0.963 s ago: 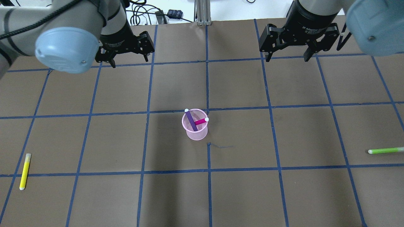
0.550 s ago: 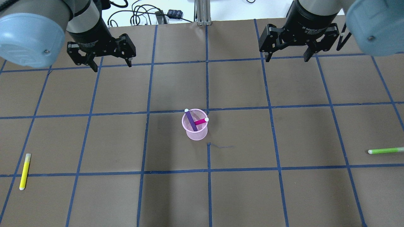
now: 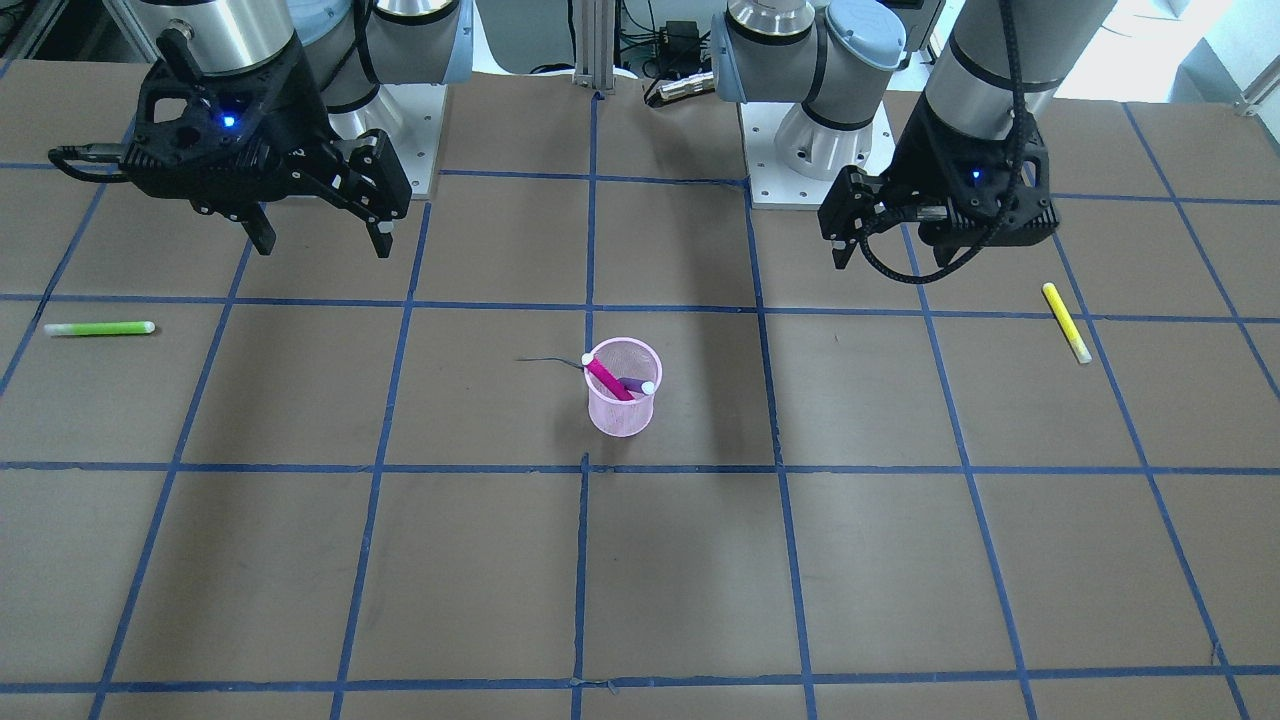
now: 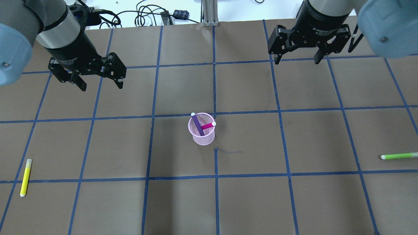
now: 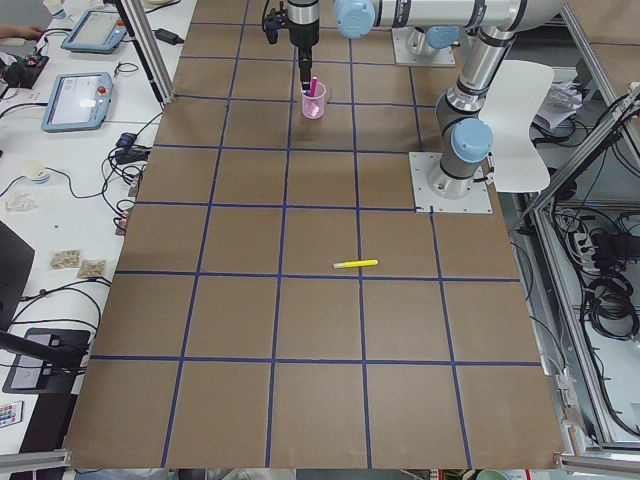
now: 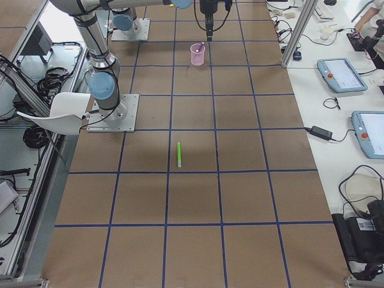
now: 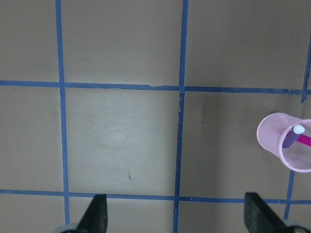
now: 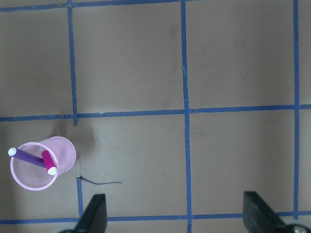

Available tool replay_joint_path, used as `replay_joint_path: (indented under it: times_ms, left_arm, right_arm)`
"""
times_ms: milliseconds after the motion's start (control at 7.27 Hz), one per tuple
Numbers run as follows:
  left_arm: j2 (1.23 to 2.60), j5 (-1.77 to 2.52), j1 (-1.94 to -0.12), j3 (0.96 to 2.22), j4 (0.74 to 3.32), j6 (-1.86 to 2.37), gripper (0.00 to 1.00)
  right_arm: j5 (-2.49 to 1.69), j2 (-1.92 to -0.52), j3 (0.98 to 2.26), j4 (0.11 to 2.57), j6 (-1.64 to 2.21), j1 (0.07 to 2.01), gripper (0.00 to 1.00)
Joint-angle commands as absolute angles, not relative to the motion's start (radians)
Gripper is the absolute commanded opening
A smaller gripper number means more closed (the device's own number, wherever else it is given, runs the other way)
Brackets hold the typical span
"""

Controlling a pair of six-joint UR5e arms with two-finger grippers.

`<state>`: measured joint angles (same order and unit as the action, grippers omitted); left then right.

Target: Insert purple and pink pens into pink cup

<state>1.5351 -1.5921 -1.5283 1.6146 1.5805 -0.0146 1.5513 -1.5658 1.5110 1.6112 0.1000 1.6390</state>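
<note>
The pink mesh cup (image 4: 203,138) stands upright near the table's middle. The purple pen (image 4: 197,124) and the pink pen (image 4: 207,125) both stand slanted inside it, white caps above the rim. The cup also shows in the front view (image 3: 622,412), the left wrist view (image 7: 272,141) and the right wrist view (image 8: 65,153). My left gripper (image 4: 102,86) is open and empty, hanging above the table far back-left of the cup. My right gripper (image 4: 297,60) is open and empty, far back-right of the cup.
A yellow pen (image 4: 25,178) lies near the table's front left. A green pen (image 4: 399,156) lies at the right edge. Cables and a post (image 4: 209,13) sit beyond the back edge. Blue tape lines grid the brown table.
My left arm has swung left and a little toward the table's front, its gripper staying open. The right arm, cup and pens have not moved.
</note>
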Motion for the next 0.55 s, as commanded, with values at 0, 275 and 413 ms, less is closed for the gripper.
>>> replay_joint_path:
  times_ms: [0, 275, 413]
  left_arm:
    - [1.497, -1.597, -1.528, 1.66, 1.572, -0.026, 1.0]
    - [1.497, -1.595, -1.523, 1.66, 1.572, -0.02, 1.0]
    - [1.497, -1.594, -1.523, 1.66, 1.572, -0.015, 1.0]
  right_arm:
    - [1.545, -1.563, 1.511, 1.611, 0.101, 1.638, 1.0]
    - [1.543, -1.56, 1.511, 1.612, 0.1, 1.638, 1.0]
    - [1.545, -1.562, 1.519, 1.614, 0.1, 1.638, 1.0]
